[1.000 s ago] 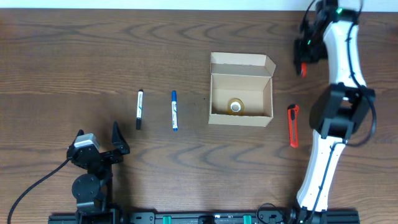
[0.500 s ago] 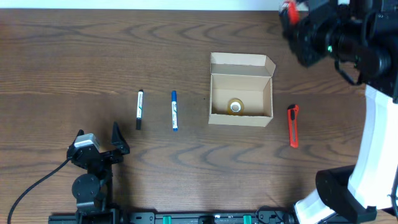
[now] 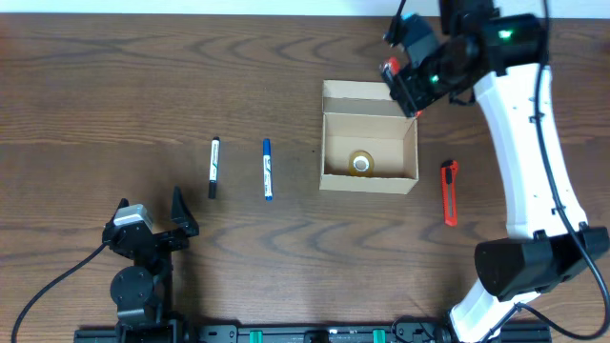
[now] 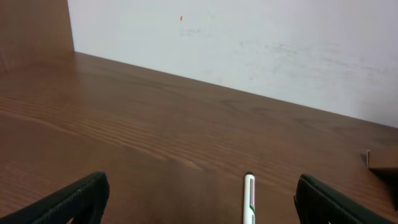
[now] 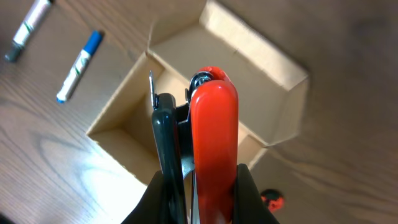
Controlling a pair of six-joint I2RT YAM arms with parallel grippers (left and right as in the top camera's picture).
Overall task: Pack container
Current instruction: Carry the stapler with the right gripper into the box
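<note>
Nearest, the left gripper [image 3: 151, 208] sits wide open, low over the wooden surface [image 3: 86, 95]. Beyond lie a black marker [image 3: 213, 168], a blue marker [image 3: 268, 170] and a red utility knife [image 3: 449, 192]. Mid-surface, the open cardboard container [image 3: 368, 183] holds a tape roll [image 3: 360, 163]. Above its far right corner, the right gripper [image 5: 200, 199] clamps a red-and-black tool [image 5: 211, 124].

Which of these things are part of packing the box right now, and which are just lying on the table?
In use: cardboard box; tape roll inside it; red-handled tool held in the right gripper.
Lying untouched on the table: black marker; blue marker; red utility knife.
</note>
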